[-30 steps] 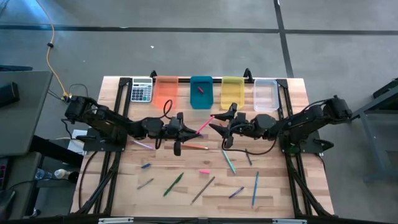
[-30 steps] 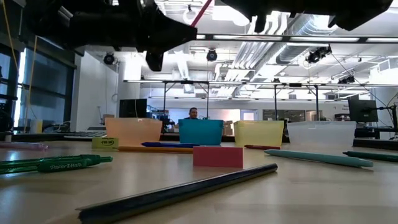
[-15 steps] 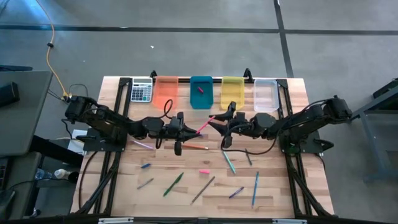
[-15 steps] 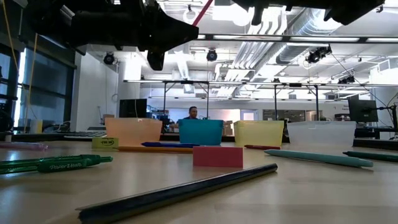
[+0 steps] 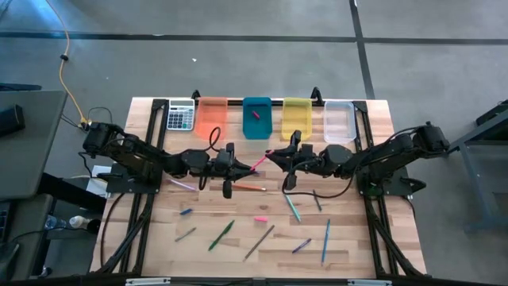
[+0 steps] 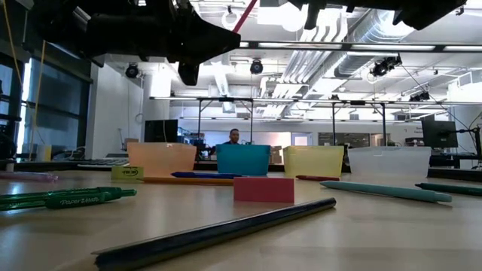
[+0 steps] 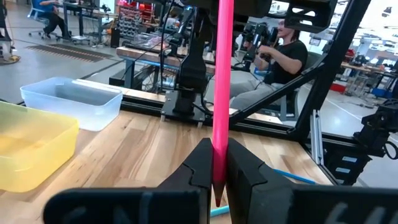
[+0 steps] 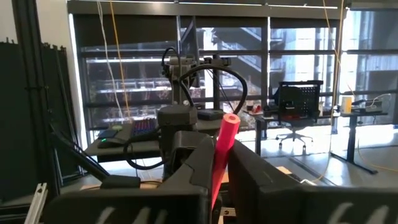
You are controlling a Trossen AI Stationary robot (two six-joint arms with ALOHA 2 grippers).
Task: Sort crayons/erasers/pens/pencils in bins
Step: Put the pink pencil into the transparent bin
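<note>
A pink stick hangs in the air above the table's middle, in front of the teal bin. It slants up between my two grippers. My left gripper is shut on its lower, pointed end, and my right gripper is shut on its upper part. In the low view the stick shows at the top edge, between the dark arms. The orange bin, yellow bin and clear bin stand in the far row. A pink eraser lies in the teal bin. My left gripper pinches the pink stick between its two fingers close to the pointed tip. It comes level from the table's left. The stick rises out ahead of the fingers, clear of the table. My right gripper pinches the stick's upper part between its two fingers, coming from the table's right. The blunt end stands out past the fingers.
Loose things lie on the near half: a pink eraser, a green pen, a teal pen, a blue pen, an orange pencil and a dark pencil. A grey calculator sits left of the orange bin.
My right gripper has shut on the upper part of the pink stick, its fingers closing from wide apart. My left gripper has kept its hold, and the stick has stayed in place, clear of the table.
</note>
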